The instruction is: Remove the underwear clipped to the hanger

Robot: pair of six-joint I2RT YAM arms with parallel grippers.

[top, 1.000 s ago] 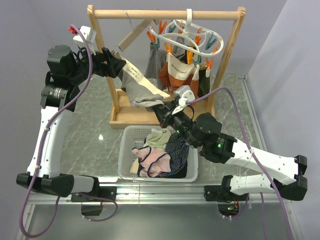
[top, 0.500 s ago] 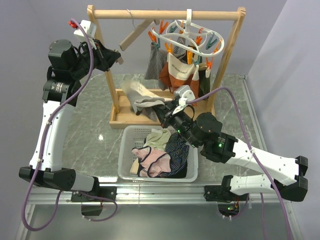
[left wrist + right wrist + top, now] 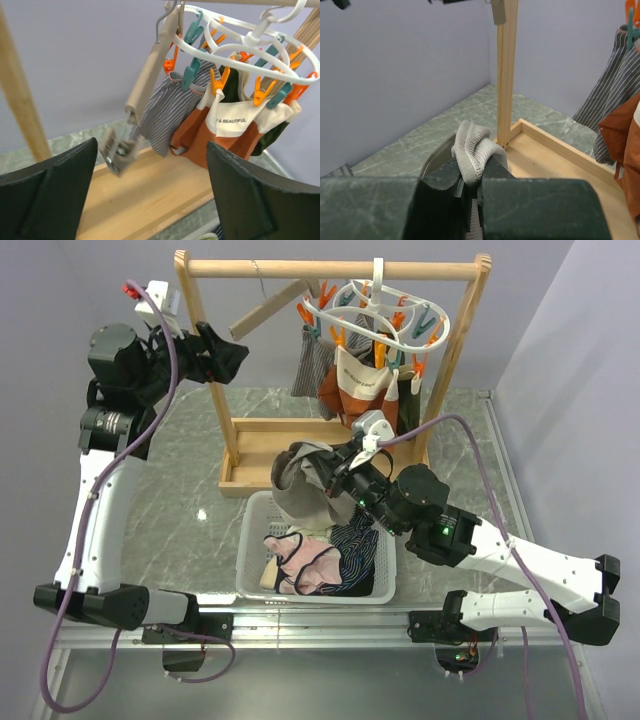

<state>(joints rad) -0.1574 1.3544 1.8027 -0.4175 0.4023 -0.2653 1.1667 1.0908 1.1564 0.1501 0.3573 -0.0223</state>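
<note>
I've got the left gripper (image 3: 216,350) wide open and empty by the wooden rack (image 3: 330,268) left post. The right gripper (image 3: 335,466) is clamped on the taupe-grey brief (image 3: 298,490), over the white basket (image 3: 243,565) far-left corner. The other briefs (image 3: 345,385) are pegged on the hanger (image 3: 375,315), at the far edge of the green marble worktop (image 3: 180,490). Room has lilac walls (image 3: 560,330).

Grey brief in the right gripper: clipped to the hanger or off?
Off. The grey brief hangs bunched from the shut right gripper over the basket, apart from the hanger.
</note>
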